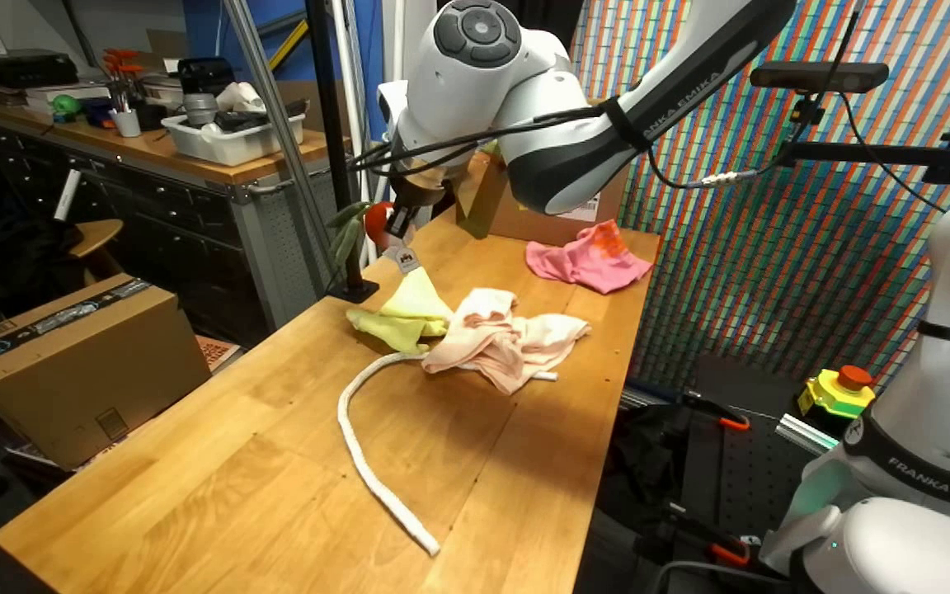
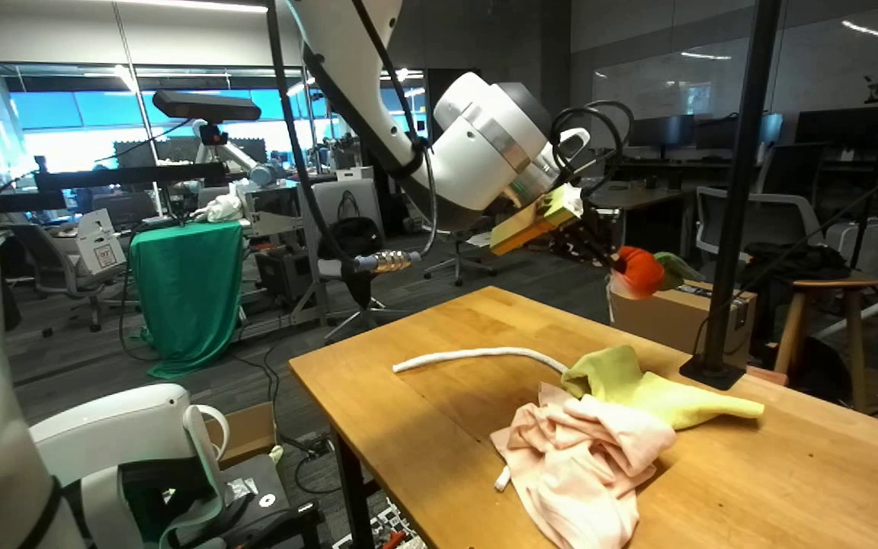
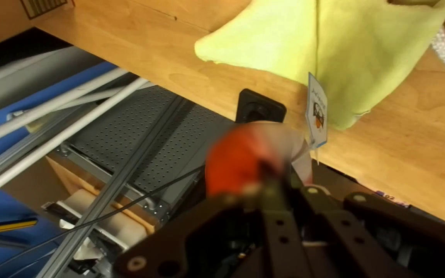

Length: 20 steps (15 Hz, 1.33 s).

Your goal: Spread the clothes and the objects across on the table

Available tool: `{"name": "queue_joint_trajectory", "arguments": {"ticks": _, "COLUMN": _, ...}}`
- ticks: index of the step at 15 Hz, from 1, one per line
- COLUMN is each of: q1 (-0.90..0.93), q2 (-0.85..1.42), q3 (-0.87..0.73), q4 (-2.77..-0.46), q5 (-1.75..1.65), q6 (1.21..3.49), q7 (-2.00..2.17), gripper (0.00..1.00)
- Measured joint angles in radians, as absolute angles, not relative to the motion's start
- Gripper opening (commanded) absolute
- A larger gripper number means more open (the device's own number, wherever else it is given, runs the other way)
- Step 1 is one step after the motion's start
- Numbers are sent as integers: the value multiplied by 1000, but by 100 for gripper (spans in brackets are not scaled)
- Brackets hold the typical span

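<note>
My gripper (image 1: 398,223) is shut on a red and white plush toy (image 1: 377,221) with green leaves and a paper tag (image 3: 317,112). It holds the toy (image 2: 639,268) in the air by the table's edge, near the black pole. A yellow-green cloth (image 1: 413,309) lies crumpled on the table, also in the wrist view (image 3: 284,42). A peach cloth (image 2: 580,457) lies bunched against it. A white rope (image 1: 359,437) curves out from under the cloths, with a short end poking out beyond the peach cloth. A pink cloth with an orange patch (image 1: 586,260) lies at the table's far end.
The black pole's base (image 2: 713,372) stands on the table (image 1: 236,462) at one edge, close to the yellow-green cloth. A cardboard box (image 1: 516,206) stands at the table's far end behind the pink cloth. Another box (image 1: 87,371) is beside the table, lower down.
</note>
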<state>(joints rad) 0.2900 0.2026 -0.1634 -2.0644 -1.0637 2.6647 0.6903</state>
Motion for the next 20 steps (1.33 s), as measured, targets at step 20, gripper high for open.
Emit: {"name": "queue_joint_trajectory", "arguments": {"ticks": 20, "q1": 157, "q2": 328, "q3": -337, "q4": -1873, "q5": -1189, "q6": 2663, "q7": 871, "gripper": 2}}
